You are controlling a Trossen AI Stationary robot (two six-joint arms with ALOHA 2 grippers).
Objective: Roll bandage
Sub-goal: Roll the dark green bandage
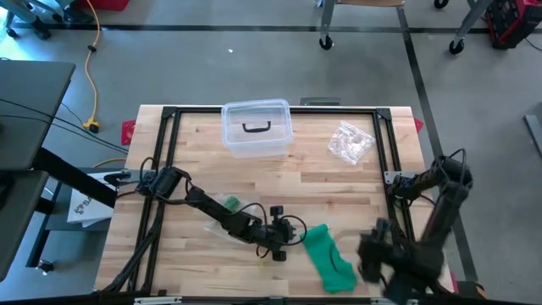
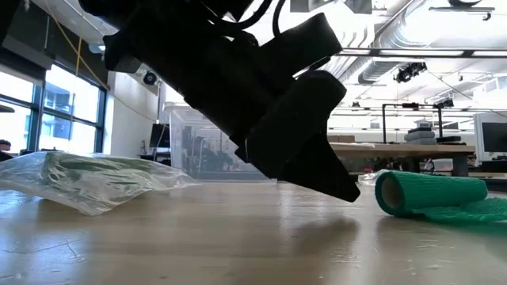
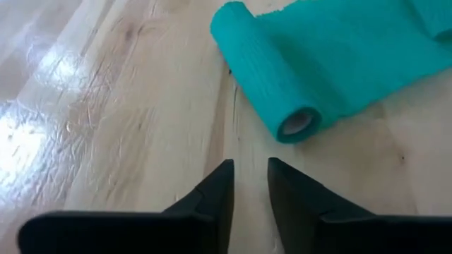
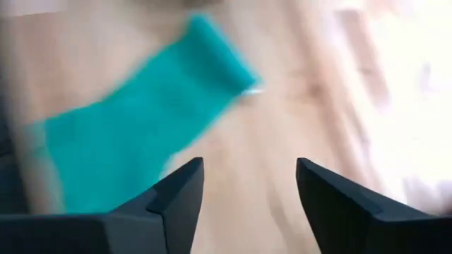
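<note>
The green bandage lies flat on the wooden table near its front edge. Its far end is wound into a short roll, and the unrolled strip trails toward the near edge. My left gripper sits low just left of the roll, its fingers a little apart and empty. My right gripper hovers half open above the strip's right side, blurred.
A clear lidded box stands at the far middle, with a crumpled plastic wrapper to its right. A plastic bag holding something green lies under my left arm. A black frame borders the table.
</note>
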